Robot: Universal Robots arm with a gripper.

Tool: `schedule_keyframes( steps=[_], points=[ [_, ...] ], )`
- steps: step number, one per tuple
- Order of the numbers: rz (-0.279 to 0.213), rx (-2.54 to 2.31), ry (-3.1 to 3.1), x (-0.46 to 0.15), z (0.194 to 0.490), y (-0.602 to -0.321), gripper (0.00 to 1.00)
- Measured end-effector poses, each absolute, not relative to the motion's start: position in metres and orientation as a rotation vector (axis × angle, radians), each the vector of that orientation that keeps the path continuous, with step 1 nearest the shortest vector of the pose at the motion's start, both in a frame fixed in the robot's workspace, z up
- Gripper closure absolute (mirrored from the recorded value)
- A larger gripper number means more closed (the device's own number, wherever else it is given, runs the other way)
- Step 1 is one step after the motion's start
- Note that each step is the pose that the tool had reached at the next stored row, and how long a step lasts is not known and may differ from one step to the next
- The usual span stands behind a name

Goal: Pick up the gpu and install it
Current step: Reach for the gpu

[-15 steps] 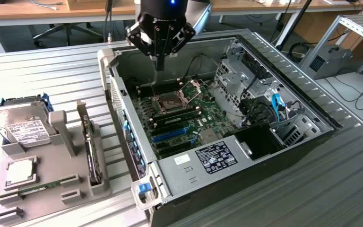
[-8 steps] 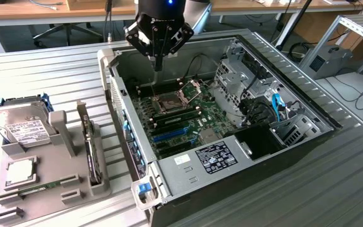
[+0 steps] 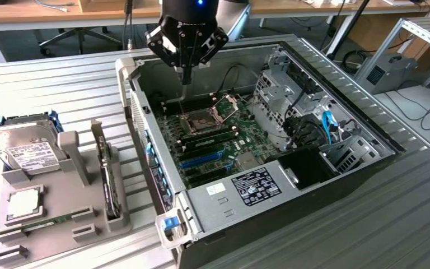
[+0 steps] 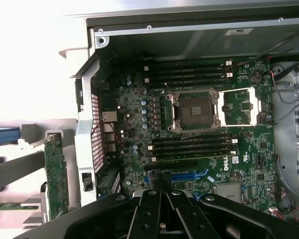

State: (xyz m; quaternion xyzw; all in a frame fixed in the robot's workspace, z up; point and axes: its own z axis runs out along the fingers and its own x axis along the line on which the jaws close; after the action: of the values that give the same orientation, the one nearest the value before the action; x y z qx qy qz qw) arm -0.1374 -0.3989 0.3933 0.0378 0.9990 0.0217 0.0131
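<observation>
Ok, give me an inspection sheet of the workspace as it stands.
Surface: ribbed metal table, bearing open PC case and grey parts holder.
Job's things: gpu stands on edge in the holder, untouched.
Clutter: hard drive, CPU, RAM stick in the holder.
Grippers: gripper above the motherboard, fingers shut, empty.
Cables: blue cable inside the case.
Surroundings: desks, office chair.

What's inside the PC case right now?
Motherboard with open CPU socket, blue slots, drive cage, cables. The gpu stands outside in the tray. Anything under the drive cage is hidden.
</observation>
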Motion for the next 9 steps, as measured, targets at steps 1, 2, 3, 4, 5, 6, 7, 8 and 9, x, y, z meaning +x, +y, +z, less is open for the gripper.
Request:
schedule_keyframes(
  steps=[1, 2, 3, 4, 5, 6, 7, 8, 9],
  points=[
    [0.068, 0.118, 3.113, -0.1375, 0.3933, -0.3989, 0.89],
    [0.068, 0.118, 3.113, -0.1378, 0.3933, -0.3989, 0.89],
    [0.068, 0.118, 3.112, -0.138, 0.3933, -0.3989, 0.89],
    [0.068, 0.118, 3.112, -0.1382, 0.3933, -0.3989, 0.89],
    [0.068, 0.118, 3.113, -0.1387, 0.3933, -0.3989, 0.89],
    [0.068, 0.118, 3.112, -0.139, 0.3933, -0.3989, 0.89],
    [0.068, 0.118, 3.113, -0.1391, 0.3933, -0.3989, 0.89],
    [0.068, 0.118, 3.112, -0.1393, 0.3933, -0.3989, 0.89],
    [0.068, 0.118, 3.112, -0.1395, 0.3933, -0.3989, 0.89]
  ],
)
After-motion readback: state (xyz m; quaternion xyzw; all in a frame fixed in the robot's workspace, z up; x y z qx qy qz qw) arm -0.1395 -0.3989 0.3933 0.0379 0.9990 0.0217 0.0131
